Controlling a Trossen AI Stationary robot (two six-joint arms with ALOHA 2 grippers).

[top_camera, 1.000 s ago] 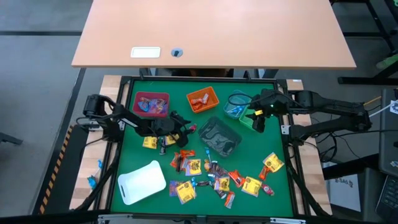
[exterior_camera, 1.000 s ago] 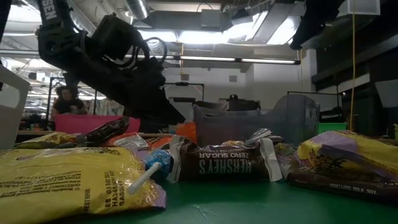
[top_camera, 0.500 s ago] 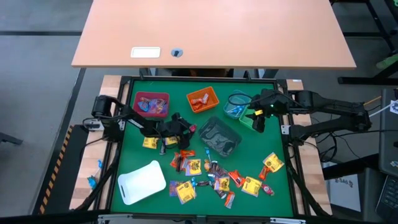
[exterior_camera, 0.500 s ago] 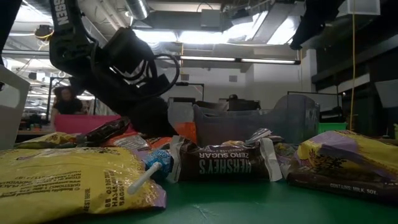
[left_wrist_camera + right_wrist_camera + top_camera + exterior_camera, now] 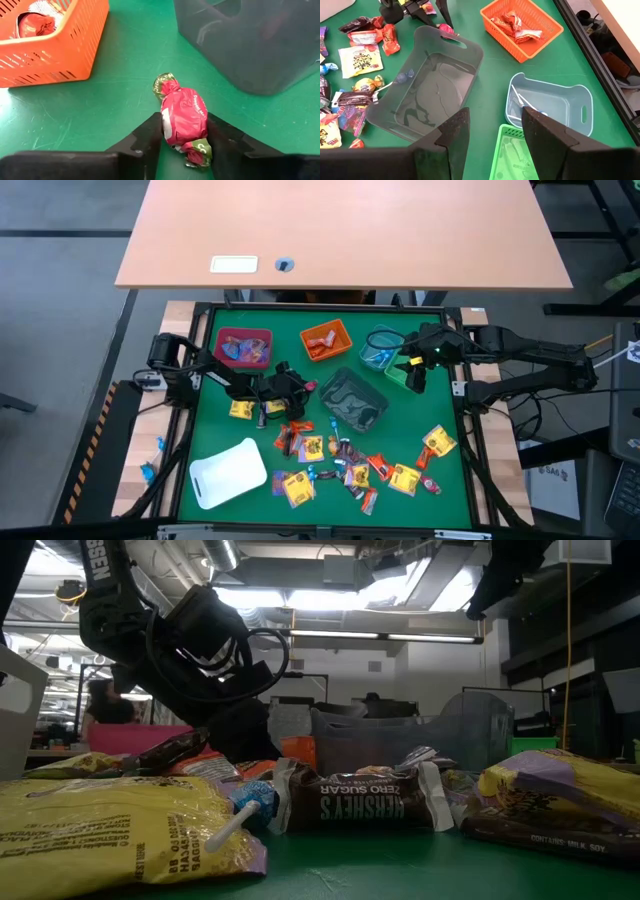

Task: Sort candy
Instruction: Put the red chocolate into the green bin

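A red wrapped candy (image 5: 184,117) with green-gold twisted ends lies on the green mat between the orange bin (image 5: 326,338) and the grey bin (image 5: 352,400). My left gripper (image 5: 184,137) is low at the mat, its fingers closing on this candy; the high view shows it (image 5: 300,388) left of the grey bin. Many more candy packets (image 5: 340,460) lie spread over the near half of the mat. My right gripper (image 5: 495,135) hangs open and holds nothing, high above the green bin (image 5: 400,370) and the blue bin (image 5: 380,347). My left gripper is closing on the red candy's body from its two long sides (image 5: 167,125) with its two fingers. The fingers come slanting down from the table's left and lie along the candy. The candy rests on the mat, one twisted end (image 5: 164,84) pointing away past the fingertips.
A pink bin (image 5: 243,347) stands at the far left and holds some candy, as does the orange bin. A white tray (image 5: 228,472) lies at the near left. The grey bin's wall (image 5: 250,45) stands close beyond the red candy. A person shows in the room behind (image 5: 105,705).
My left gripper has sunk toward the mat, tipping as it went; for the last half second it has kept still. My right arm has not moved.
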